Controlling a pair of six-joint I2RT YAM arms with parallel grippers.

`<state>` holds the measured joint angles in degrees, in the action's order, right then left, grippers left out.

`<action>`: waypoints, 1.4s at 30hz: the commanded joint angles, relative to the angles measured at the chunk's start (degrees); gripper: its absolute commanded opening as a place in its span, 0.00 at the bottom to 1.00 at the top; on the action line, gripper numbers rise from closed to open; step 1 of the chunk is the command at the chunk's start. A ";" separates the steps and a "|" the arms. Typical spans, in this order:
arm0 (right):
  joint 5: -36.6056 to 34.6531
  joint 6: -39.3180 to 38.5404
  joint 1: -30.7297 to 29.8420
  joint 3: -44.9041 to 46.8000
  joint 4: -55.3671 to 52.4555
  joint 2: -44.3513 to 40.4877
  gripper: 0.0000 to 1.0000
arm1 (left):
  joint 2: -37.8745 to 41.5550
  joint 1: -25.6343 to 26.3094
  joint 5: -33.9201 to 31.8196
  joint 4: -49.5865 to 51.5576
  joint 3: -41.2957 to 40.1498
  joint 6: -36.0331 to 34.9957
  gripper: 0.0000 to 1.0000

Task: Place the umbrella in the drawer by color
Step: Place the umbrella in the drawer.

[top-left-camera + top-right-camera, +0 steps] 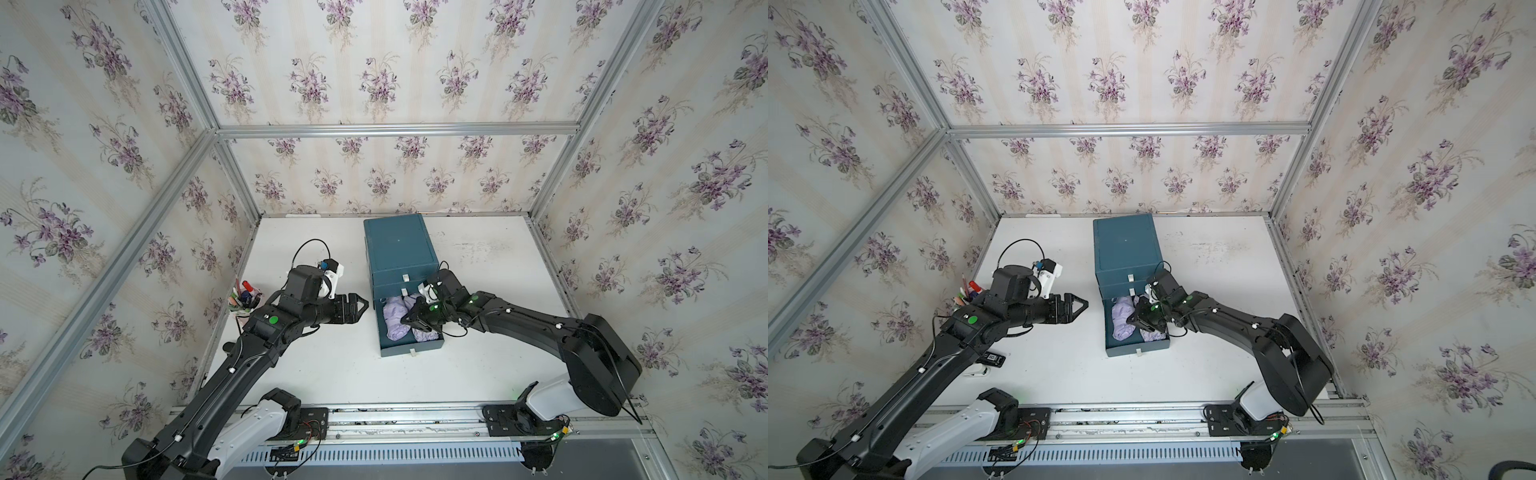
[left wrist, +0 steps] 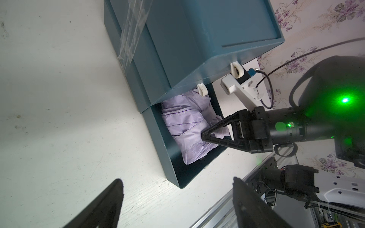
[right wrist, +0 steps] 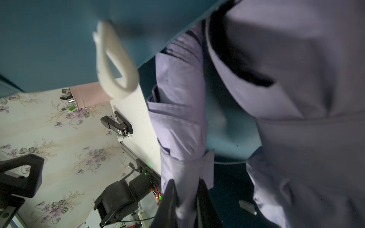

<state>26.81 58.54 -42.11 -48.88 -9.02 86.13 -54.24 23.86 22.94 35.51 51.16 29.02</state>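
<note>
A teal drawer cabinet [image 1: 399, 245] stands at the back of the white table, its bottom drawer [image 1: 411, 348] pulled open. Two folded lilac umbrellas lie side by side in the drawer. My right gripper [image 1: 408, 319] reaches into the drawer and is shut on the fabric of the left umbrella [image 1: 392, 320]; the wrist view shows the cloth [image 3: 181, 118] pinched between the fingers of that gripper [image 3: 186, 183]. The other umbrella [image 3: 306, 98] lies beside it, partly under my wrist. My left gripper [image 1: 362, 306] hovers open just left of the drawer, holding nothing [image 2: 177, 180].
A cup of pens [image 1: 245, 299] stands at the table's left edge behind my left arm. A black stapler [image 1: 992, 358] and a small white object [image 1: 976, 370] lie under that arm. The two upper drawers are closed, with white loop handles [image 3: 116, 65].
</note>
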 commanded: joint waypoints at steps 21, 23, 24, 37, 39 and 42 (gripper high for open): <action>-4.99 6.05 -0.30 4.67 9.09 -1.50 0.00 | 1.24 -0.04 2.28 -1.70 -2.83 1.53 0.85; -5.34 5.86 -0.67 4.67 9.61 -0.91 0.00 | 1.08 -0.04 2.24 -1.71 -2.81 1.66 0.85; -5.82 5.76 -0.90 4.67 9.88 -0.67 0.00 | 1.02 -0.08 2.36 -2.01 -3.02 1.79 0.86; -16.77 0.15 -8.03 1.04 1.21 -0.76 0.60 | -1.75 -0.04 0.35 0.45 2.24 -0.79 0.87; -22.35 -1.71 -9.52 0.68 -3.39 -4.14 0.64 | -3.01 -0.05 -1.98 1.37 5.00 -1.73 0.89; -30.41 -3.86 -12.36 1.82 -7.59 -10.51 0.67 | -6.81 -0.05 -6.73 2.77 10.64 -2.96 0.90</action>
<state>6.48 58.15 -52.90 -47.62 -10.09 79.13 -58.89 23.86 21.28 36.77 58.39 28.49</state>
